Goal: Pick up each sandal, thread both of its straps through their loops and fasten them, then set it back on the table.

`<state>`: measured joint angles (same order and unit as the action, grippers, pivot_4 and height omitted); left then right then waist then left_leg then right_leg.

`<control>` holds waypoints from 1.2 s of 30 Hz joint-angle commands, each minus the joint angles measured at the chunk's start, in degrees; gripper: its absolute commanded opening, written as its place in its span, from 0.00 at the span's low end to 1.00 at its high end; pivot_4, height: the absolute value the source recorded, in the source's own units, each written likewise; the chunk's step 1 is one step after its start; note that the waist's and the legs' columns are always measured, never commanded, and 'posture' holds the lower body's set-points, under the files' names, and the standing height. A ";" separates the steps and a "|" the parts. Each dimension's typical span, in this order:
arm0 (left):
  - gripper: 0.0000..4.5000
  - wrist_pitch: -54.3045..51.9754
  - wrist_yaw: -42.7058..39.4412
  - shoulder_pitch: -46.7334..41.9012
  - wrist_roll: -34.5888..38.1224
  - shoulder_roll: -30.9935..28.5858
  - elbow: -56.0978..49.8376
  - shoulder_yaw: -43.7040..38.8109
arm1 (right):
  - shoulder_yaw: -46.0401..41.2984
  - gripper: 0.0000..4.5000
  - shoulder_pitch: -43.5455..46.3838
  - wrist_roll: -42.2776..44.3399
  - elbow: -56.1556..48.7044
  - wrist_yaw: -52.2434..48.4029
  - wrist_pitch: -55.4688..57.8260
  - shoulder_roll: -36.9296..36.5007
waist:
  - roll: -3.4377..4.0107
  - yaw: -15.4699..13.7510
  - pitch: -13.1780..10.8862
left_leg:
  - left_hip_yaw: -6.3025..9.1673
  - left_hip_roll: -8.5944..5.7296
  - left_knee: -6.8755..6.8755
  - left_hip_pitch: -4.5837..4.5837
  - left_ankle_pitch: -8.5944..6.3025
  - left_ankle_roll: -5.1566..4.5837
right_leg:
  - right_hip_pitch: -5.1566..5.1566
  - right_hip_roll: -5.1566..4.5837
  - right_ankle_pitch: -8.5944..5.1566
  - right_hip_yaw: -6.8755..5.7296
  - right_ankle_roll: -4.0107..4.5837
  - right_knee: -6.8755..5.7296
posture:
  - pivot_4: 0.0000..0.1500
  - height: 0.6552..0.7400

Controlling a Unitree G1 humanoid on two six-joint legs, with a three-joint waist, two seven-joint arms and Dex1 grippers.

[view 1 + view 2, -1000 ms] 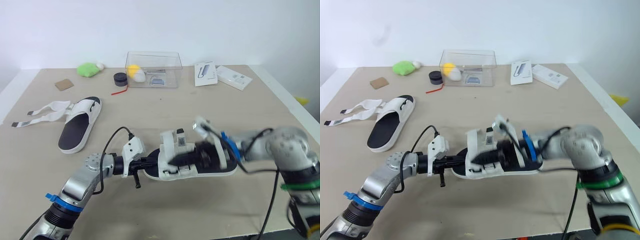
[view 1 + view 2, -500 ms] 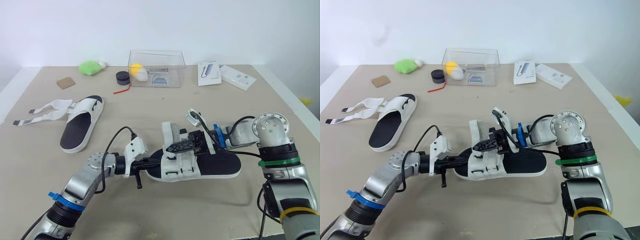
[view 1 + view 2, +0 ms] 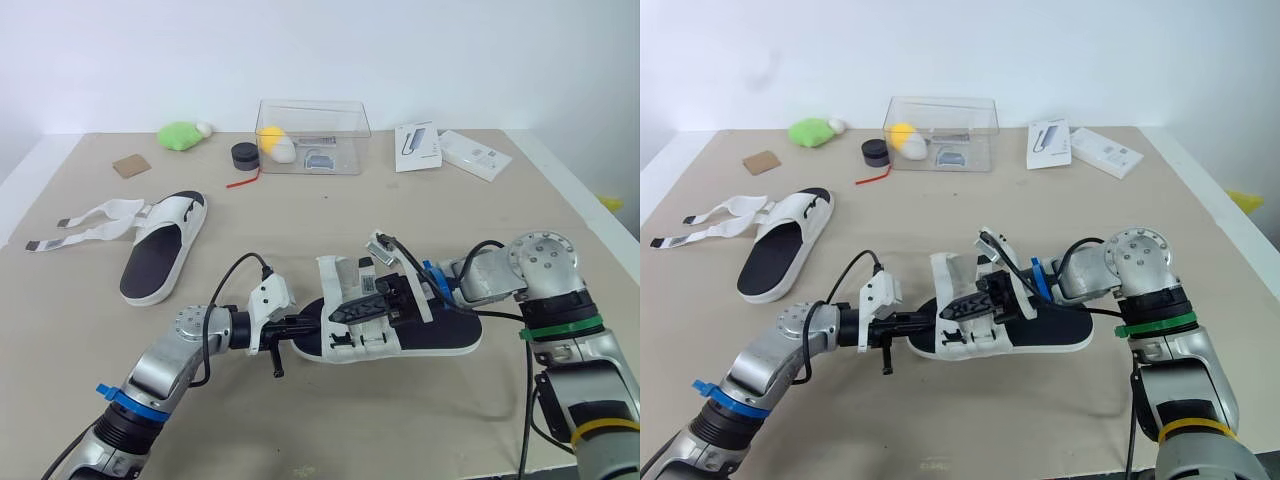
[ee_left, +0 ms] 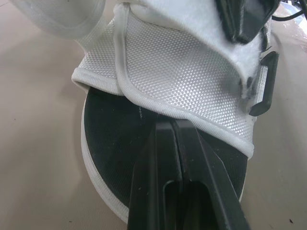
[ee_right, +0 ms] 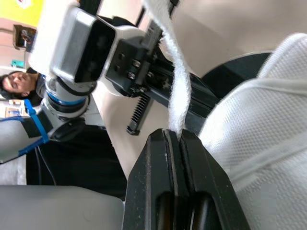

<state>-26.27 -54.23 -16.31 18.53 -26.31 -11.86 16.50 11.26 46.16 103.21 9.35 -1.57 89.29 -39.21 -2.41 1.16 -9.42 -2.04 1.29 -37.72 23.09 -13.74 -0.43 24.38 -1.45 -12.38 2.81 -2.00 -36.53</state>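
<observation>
The left gripper [image 4: 173, 125] has its two black fingers [image 4: 156, 163] pressed together, with only a thin line between them. They lie over the black footbed of the near sandal [image 3: 440, 332], at its toe end. Their tips reach the edge of the white woven front band [image 4: 187, 72]. Beyond the tips, at one side of this band, sits a black plastic loop [image 4: 266, 82]. I cannot tell if the fingers hold anything thin between them.

The right gripper [image 5: 173, 135] is closed too, and it pinches a white strap [image 5: 176, 91] between its fingertips. The strap goes up and away from the tips and is seen on its edge. Just beside these fingers is the white mesh of the sandal's upper.

In the head views the two grippers come at this sandal from opposite ends. The left one is at the toe and the right one reaches over the footbed from the heel side. Their tips are near each other at the front band. The sandal's sole appears to lie on the table [image 3: 330, 215].

The second sandal [image 3: 160, 258] lies well apart from both grippers, to the left of the left gripper and farther from the robot. Its two loose straps [image 3: 85, 220] are open and flat on the table. A clear plastic box [image 3: 312, 135] stands far beyond the fingers, at the back of the table.
</observation>
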 commanded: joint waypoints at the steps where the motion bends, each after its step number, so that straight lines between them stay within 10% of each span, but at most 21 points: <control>1: 0.00 -0.97 0.35 0.72 -1.72 -0.43 2.04 1.73 | 2.06 0.00 1.18 7.81 -0.24 3.63 -3.38 -2.37 | 0.00 0.01 0.00 | -0.01 0.00 -0.01 0.00 0.00 0.00 | 0.00 0.00 0.01 0.01 -0.01 0.00 | 1.00 1.00; 36: 0.00 -0.78 0.67 1.44 -1.85 -0.31 1.58 2.18 | 7.11 0.00 2.67 9.79 6.37 1.65 -2.75 -3.04 | 0.00 0.01 0.00 | -0.01 0.02 -0.03 0.05 0.00 -0.02 | -0.02 0.00 0.06 0.01 -0.05 0.13 | 1.00 1.00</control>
<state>-26.07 -54.07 -16.24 18.46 -26.27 -11.91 16.68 18.65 47.75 111.79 15.95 0.17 86.49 -42.36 -2.40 1.17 -9.42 -2.05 1.32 -37.75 23.14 -13.74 -0.45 24.35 -1.45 -12.31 2.82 -2.05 -36.40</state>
